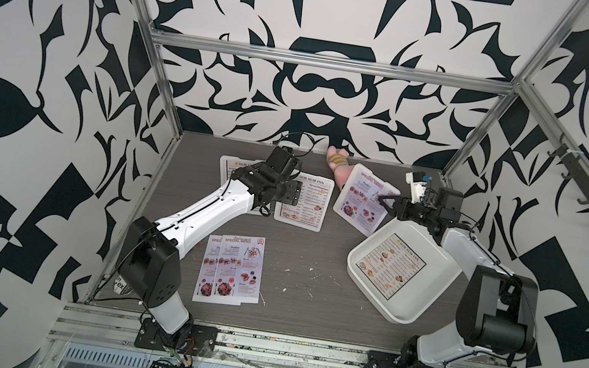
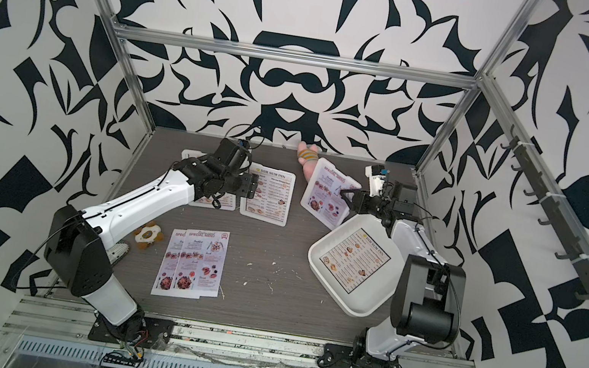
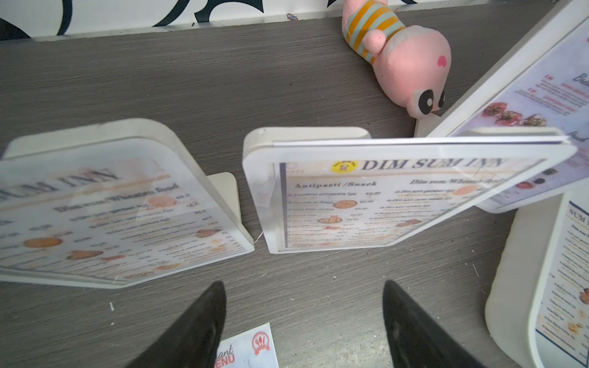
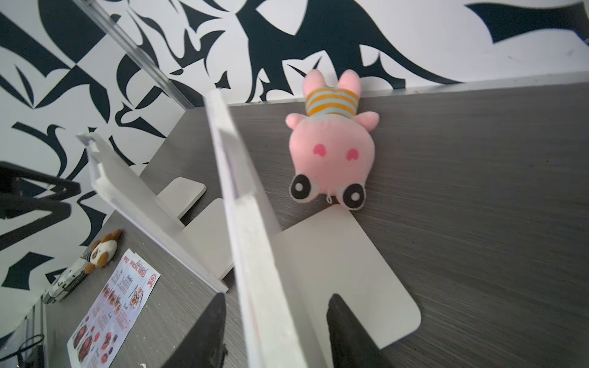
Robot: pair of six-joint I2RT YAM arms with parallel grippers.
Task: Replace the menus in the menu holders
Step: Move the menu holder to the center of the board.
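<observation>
Straddling slim rounded white plastic menu holder (image 4: 248, 223) | right gripper (image 4: 277, 296) | grey woodgrain table (image 4: 478, 191)

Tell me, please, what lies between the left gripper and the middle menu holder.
Only bare table. In the left wrist view, nothing but a few specks separates the open left gripper from the middle menu holder.

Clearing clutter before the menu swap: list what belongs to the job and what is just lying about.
Job: two DIM SUM INN holders, SPECIAL MENU holder, loose SPECIAL MENU sheets, DIM SUM INN sheet, tray.
Lying about: pink plush toy, brown-white plush toy.
</observation>
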